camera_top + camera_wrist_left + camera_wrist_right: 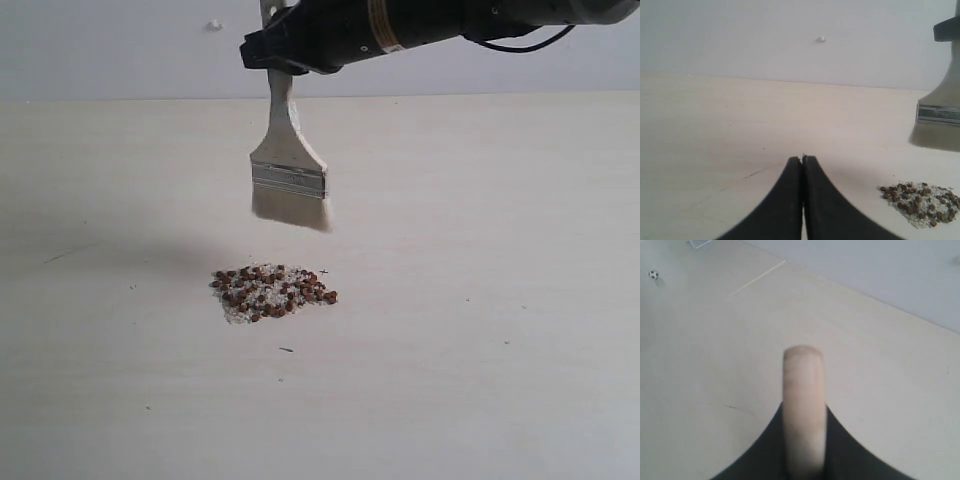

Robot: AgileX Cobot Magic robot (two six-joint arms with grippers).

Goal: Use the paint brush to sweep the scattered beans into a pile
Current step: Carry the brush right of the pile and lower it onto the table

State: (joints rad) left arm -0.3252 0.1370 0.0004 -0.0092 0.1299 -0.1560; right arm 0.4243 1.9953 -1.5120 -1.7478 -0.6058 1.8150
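The right claw point(285, 55) is clamping the paint brush point(290, 175) by the upper part of its pale wooden handle point(802, 390), with a jaw pressing on either side. The brush is hanging straight down from the claw, its whitish bristles point(292, 210) pointing at the table point(500, 380). The bristles are hovering clear of the surface and touching nothing.

Below this claw, a little past the bristle tips, the beans point(272, 292) are lying as one small dense pile, reddish-brown grains mixed with pale ones. A few dark specks are sitting apart from it on the table. They are too small to tell whether they are beans.

The left claw point(802, 161) is holding its jaws pressed together on nothing and is sitting well above the table. The pile is lying well below its tips, and the brush is hanging above and beyond the pile.

The sweeping itself is looking close to done, since the beans are sitting gathered rather than scattered. The brush is moving through the air between strokes, or after the last one.

If another stroke is coming, it is calling for the right claw to lower the brush until the bristle tips are just bending on the table outside the pile's loose edge. A light inward draw would then tighten the cluster without flicking grains away.
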